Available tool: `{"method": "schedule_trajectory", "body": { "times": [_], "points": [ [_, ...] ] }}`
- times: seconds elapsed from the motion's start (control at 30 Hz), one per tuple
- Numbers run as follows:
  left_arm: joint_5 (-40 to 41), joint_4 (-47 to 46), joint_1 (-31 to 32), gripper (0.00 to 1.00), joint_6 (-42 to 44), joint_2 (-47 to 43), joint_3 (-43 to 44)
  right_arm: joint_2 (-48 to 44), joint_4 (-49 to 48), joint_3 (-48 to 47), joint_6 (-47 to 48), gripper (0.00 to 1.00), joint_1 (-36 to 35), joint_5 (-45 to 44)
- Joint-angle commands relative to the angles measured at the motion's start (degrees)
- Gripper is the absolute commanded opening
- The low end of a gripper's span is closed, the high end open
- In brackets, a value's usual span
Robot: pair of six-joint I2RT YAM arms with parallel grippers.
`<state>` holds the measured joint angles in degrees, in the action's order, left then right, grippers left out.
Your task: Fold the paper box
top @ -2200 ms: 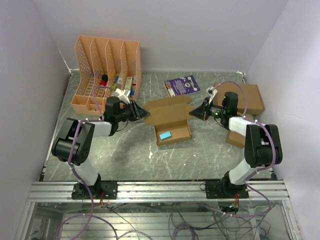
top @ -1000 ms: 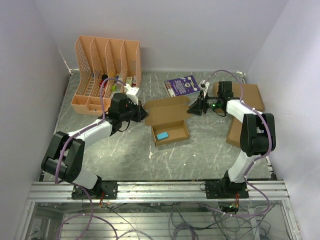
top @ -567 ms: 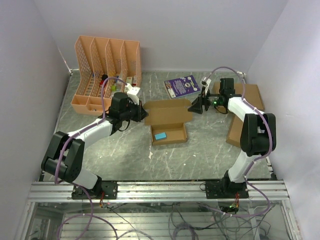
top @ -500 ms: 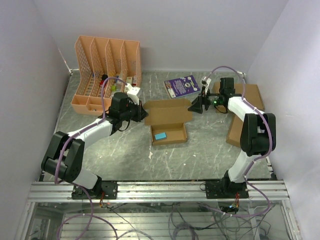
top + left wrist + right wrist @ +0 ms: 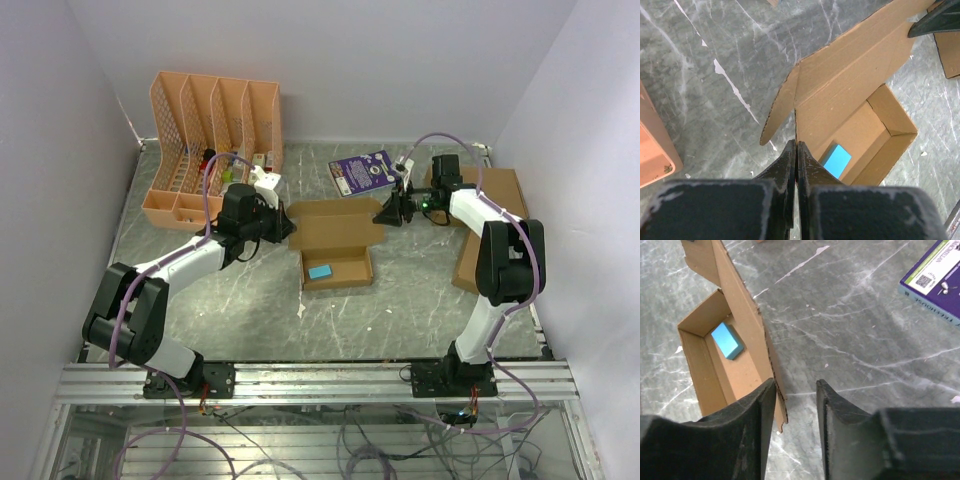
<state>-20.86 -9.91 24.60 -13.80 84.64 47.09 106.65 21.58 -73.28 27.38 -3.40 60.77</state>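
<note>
The paper box (image 5: 336, 228) lies open in the middle of the table, its lid sloping up behind the tray, with a blue block (image 5: 321, 271) inside. My left gripper (image 5: 291, 228) is shut on the lid's left edge; in the left wrist view the fingertips (image 5: 796, 148) pinch the cardboard crease of the box (image 5: 850, 85). My right gripper (image 5: 382, 216) stands open at the box's right side. In the right wrist view the side flap (image 5: 747, 315) reaches between the jaws (image 5: 795, 390), lying against the left finger (image 5: 762, 405). The blue block (image 5: 727, 341) shows there too.
An orange file rack (image 5: 213, 140) stands at the back left. A purple book (image 5: 364, 171) lies behind the box. A flat brown carton (image 5: 492, 195) and another brown cardboard piece (image 5: 468, 262) lie by the right wall.
The box has turned squarer to the table edge. My right gripper widened, then narrowed again, and has moved in at the right flap. The left gripper has closed to a pinch.
</note>
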Motion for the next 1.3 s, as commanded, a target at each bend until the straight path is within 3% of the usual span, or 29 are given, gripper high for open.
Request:
{"method": "schedule_trajectory", "body": {
  "times": [0.0, 0.23, 0.57, 0.93, 1.27],
  "points": [
    [0.95, -0.17, 0.45, 0.07, 1.17, -1.32, 2.03, -0.37, 3.51, -0.01, 2.61, 0.33, -0.05, 1.76],
    [2.68, -1.57, 0.93, 0.07, -1.05, -2.14, 1.54, -2.15, 3.26, 0.71, 2.15, 0.01, -0.19, 1.92],
    [21.29, -6.72, 5.70, 0.07, -11.38, -4.79, 1.02, -13.10, -18.81, 9.24, -15.94, 0.00, -2.56, -12.29],
    [31.55, -9.90, 9.60, 0.07, -13.26, 8.14, 10.67, -12.97, -33.92, 13.60, -23.59, 0.00, -4.61, -30.13],
    [50.39, -9.96, 17.76, 0.07, -15.19, 15.73, 16.44, -16.67, -46.71, 23.96, -30.60, 0.00, -7.24, -40.92]
  ]
}}
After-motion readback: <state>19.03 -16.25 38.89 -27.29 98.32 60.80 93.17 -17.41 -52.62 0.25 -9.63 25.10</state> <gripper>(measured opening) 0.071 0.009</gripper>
